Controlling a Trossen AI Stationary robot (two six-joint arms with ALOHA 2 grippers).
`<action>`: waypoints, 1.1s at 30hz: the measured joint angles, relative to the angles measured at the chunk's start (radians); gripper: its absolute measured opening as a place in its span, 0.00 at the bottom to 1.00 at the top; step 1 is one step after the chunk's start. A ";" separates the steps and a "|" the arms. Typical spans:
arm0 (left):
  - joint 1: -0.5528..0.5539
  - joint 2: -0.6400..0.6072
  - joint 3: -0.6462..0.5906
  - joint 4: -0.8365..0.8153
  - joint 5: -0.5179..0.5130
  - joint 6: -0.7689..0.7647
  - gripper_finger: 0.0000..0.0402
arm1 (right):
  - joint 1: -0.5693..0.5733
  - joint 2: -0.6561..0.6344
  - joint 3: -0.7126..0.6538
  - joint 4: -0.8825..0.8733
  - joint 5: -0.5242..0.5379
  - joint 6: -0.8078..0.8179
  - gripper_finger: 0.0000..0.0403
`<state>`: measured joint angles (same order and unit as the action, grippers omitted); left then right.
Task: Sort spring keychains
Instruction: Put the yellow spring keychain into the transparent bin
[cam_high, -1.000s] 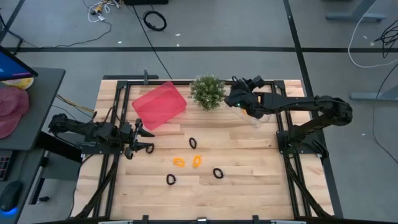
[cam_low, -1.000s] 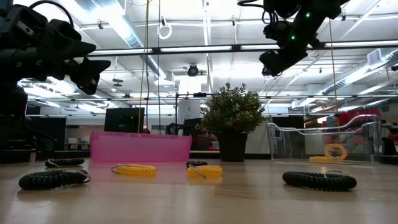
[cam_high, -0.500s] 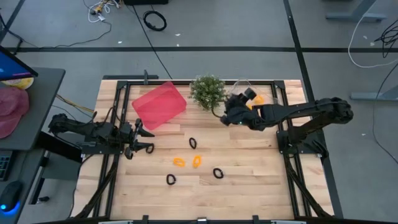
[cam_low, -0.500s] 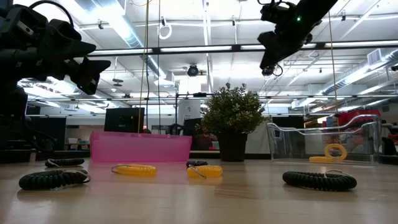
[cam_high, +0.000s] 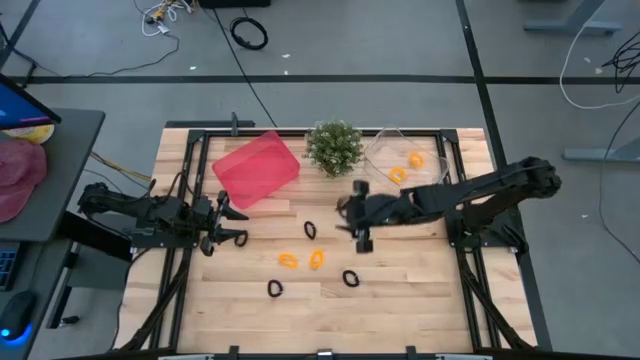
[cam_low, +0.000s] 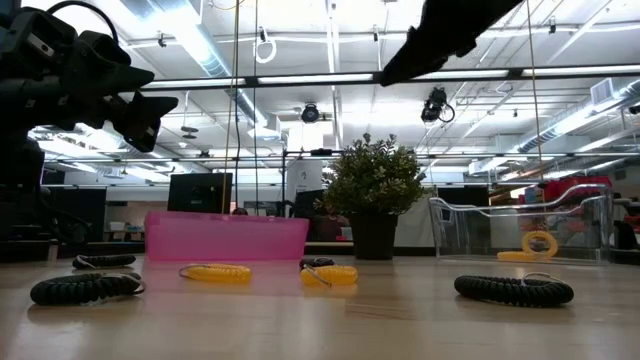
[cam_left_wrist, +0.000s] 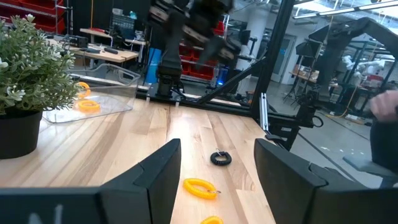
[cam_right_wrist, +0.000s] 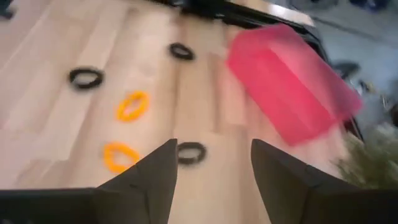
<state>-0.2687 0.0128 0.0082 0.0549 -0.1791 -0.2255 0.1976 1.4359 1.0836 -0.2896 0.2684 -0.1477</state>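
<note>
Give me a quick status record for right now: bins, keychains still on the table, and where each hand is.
clear bin: two orange keychains inside
pink bin: contents not visible
orange keychains on table: two, side by side near centre
black keychains on table: four, spread around the orange pair
right hand: open, empty, above the table centre next to the loose keychains
left hand: open, empty, waiting at the left side
potted plant: between the bins
</note>
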 joint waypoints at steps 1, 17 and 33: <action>0.000 0.000 0.000 0.000 0.000 0.000 0.52 | 0.010 0.020 0.000 0.027 -0.002 -0.025 0.52; 0.000 0.000 0.000 0.000 0.000 0.000 0.52 | 0.042 0.275 0.192 -0.054 -0.073 0.005 0.52; 0.000 0.000 0.000 0.000 0.000 0.000 0.52 | 0.070 0.399 0.232 -0.096 -0.157 0.110 0.52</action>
<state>-0.2687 0.0128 0.0082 0.0547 -0.1791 -0.2253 0.2679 1.8345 1.3151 -0.3861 0.1114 -0.0376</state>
